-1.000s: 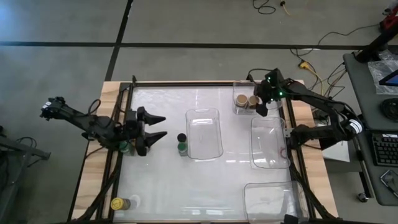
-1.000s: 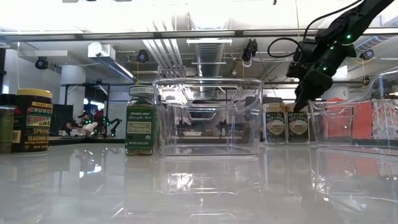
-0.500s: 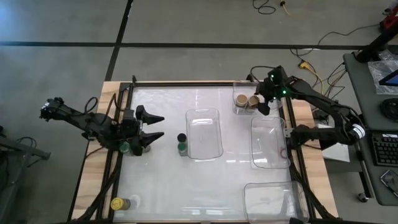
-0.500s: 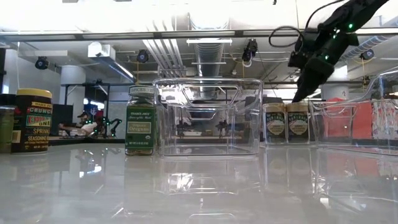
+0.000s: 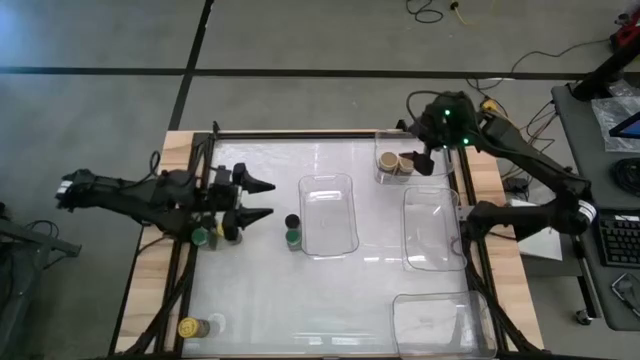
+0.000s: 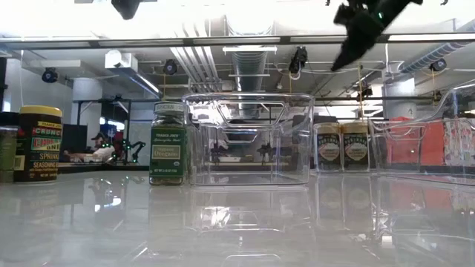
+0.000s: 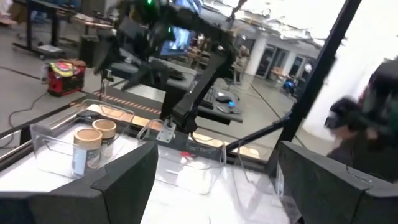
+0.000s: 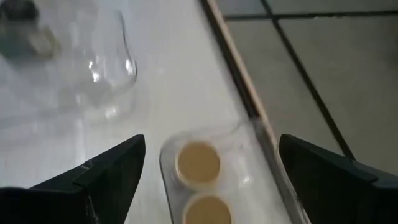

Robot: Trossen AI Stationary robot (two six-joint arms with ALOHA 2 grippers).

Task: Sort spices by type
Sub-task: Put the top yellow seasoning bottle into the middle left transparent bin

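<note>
two tan-lid spice jars (image 5: pixel 396 161) upright side by side in small clear tray (image 5: pixel 379 176), right gripper (image 5: pixel 428 160) open above, empty; left gripper (image 5: pixel 262 198) open, empty, near upright green-lid oregano jar (image 5: pixel 293 237)

Clear rectangular plastic tray (image 5: pixel 329 215) mid-frame, another (image 5: pixel 434 230) right of it, third (image 5: pixel 438 322) lower right. White glossy tabletop (image 5: pixel 260 290), wooden border (image 5: pixel 148 270). Yellow cable (image 5: pixel 456 10) top edge.

Two tan-lidded spice jars (image 5: pixel 396 161), a green-lidded jar (image 6: pixel 168 144), a yellow-lidded jar (image 6: pixel 39 143), clear trays (image 5: pixel 329 214).
</note>
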